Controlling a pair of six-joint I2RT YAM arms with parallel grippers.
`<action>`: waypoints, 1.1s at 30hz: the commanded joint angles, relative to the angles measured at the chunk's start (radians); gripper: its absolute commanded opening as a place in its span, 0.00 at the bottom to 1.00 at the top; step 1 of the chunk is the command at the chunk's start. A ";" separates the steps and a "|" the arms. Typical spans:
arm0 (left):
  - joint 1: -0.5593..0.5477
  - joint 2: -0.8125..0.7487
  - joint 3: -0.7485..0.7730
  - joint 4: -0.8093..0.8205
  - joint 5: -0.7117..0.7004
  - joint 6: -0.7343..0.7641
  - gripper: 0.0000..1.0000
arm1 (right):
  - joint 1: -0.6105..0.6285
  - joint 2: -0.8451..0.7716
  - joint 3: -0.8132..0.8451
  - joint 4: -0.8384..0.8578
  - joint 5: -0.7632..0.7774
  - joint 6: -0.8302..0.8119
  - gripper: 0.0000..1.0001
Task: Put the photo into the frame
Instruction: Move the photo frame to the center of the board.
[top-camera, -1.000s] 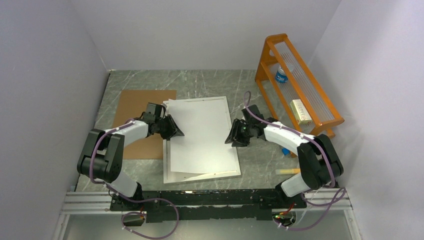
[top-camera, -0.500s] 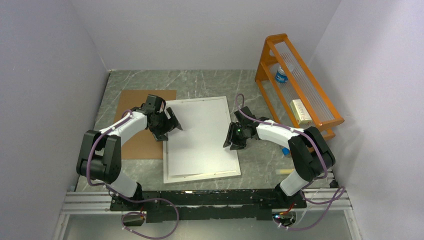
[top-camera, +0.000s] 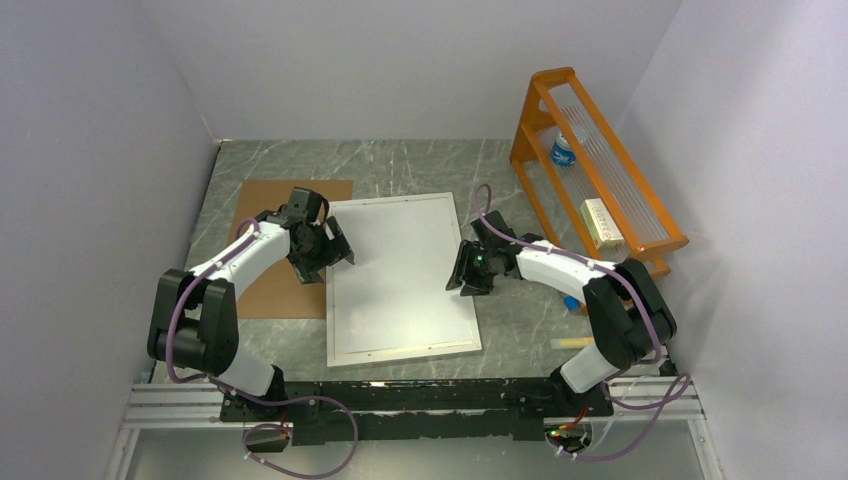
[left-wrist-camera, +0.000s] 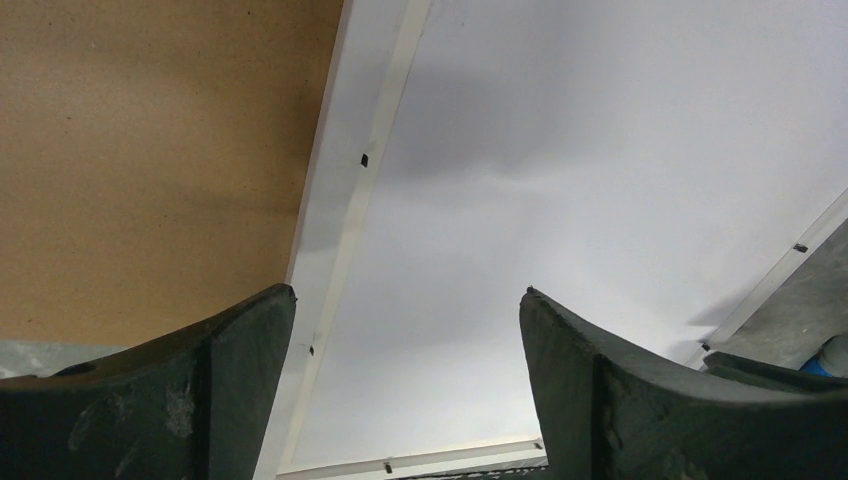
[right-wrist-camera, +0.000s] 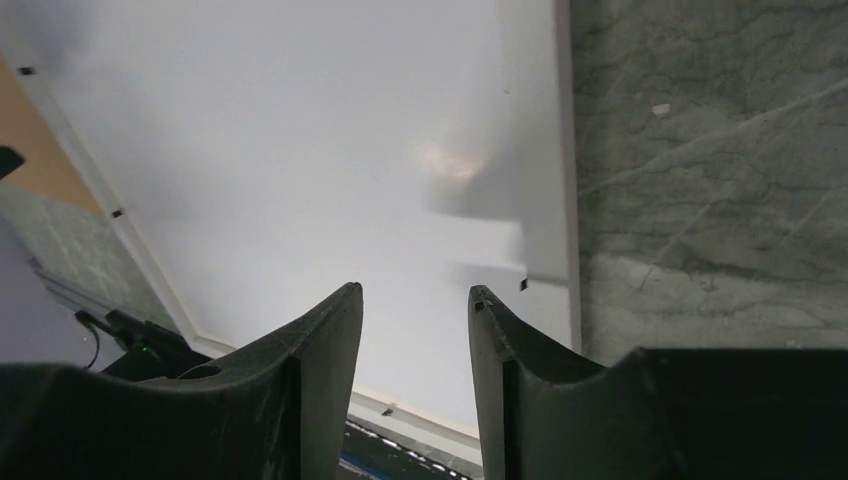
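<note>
Let go since a second ago: the photo (top-camera: 400, 265) is laid flat, plain white reverse up, squared inside the thin-bordered frame (top-camera: 404, 352) on the marbled tabletop (top-camera: 420, 165). Left end effector (left-wrist-camera: 405, 292) is spread wide, right end effector (right-wrist-camera: 415, 290) narrower, nothing held.

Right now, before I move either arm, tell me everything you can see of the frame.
The frame is a large rectangle with a narrow white-silver border, lying flat on the grey marbled table, long sides running away from the arm bases. Small black tabs dot its inner edge. A plain white sheet fills it, flat, no picture showing. Its left edge overlaps the brown board. The left gripper and right gripper hang over its long sides, jaws open, gripping nothing.
</note>
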 joint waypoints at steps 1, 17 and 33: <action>0.009 -0.004 -0.005 0.005 0.029 0.034 0.87 | 0.000 -0.080 0.028 0.039 -0.003 -0.029 0.48; 0.009 0.101 -0.066 0.064 0.111 0.097 0.87 | -0.017 -0.166 -0.002 -0.090 0.202 -0.004 0.71; 0.006 0.210 0.029 0.243 0.430 0.084 0.83 | -0.141 -0.010 -0.007 -0.040 0.084 -0.045 0.82</action>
